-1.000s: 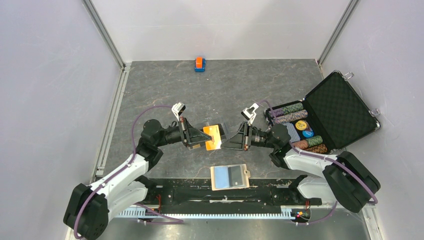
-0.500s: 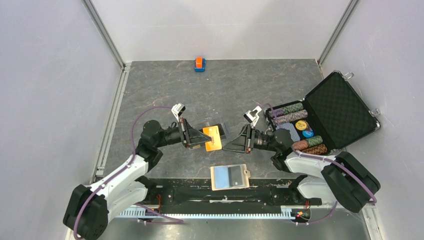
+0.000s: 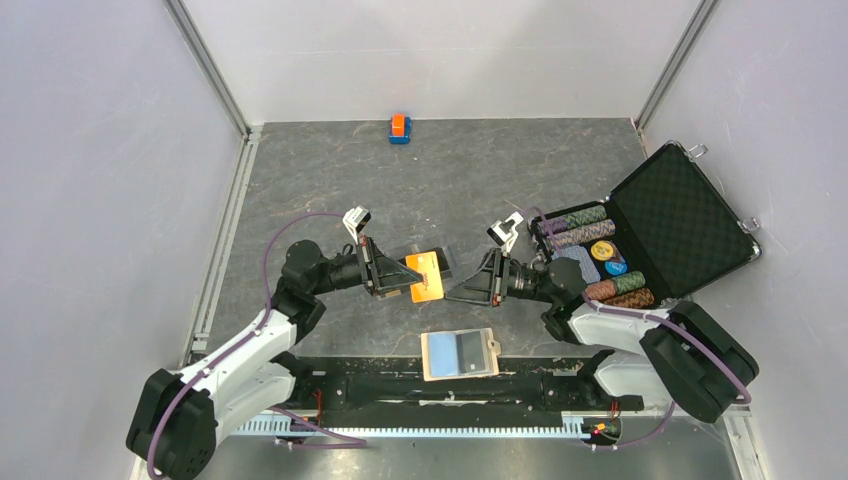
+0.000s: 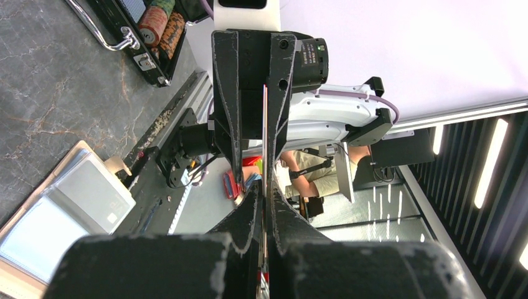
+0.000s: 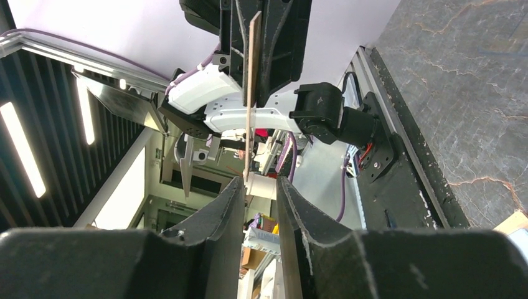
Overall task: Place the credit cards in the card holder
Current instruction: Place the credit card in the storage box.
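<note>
Centrally in the overhead view, the left fingers were pressed together on the orange card, pinching it by its left end. The right fingers reached in from the right, slightly spread, their tips just beside the card's right edge. In the right wrist view that edge lined up with the mouth of the gap; contact could not be told. The card holder lay flat on the worktop at lower centre, apart from the card. An open black case sat at right.
</note>
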Available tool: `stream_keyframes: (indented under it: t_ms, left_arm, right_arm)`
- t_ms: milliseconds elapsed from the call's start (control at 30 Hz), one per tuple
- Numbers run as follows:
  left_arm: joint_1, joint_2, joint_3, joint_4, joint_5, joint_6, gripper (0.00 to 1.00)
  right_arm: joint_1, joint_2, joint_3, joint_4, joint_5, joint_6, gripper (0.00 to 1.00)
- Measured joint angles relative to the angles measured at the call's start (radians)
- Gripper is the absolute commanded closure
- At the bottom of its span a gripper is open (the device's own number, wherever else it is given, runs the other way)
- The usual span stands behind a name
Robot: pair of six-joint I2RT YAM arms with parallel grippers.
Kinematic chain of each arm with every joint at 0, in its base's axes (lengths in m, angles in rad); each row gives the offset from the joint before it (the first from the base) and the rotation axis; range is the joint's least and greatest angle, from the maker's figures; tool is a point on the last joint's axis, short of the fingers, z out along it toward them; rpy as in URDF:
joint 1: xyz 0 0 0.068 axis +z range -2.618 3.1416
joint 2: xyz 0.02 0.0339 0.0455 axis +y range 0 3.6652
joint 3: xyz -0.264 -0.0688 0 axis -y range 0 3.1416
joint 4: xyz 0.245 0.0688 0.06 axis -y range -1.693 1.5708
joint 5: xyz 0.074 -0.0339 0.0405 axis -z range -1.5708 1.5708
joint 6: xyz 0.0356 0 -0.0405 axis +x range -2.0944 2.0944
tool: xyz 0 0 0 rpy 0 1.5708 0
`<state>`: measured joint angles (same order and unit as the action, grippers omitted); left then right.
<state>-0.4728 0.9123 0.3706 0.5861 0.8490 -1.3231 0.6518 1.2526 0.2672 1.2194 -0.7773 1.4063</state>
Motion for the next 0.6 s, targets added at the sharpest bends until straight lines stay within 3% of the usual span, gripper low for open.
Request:
stream_keyframes:
  t_ms: [600]
  left_arm:
    - [0.000, -0.026, -0.004, -0.012, 0.017, 0.000, 0.98]
  right_arm:
    - [0.008, 0.058, 0.002, 0.069, 0.001, 0.041, 0.74]
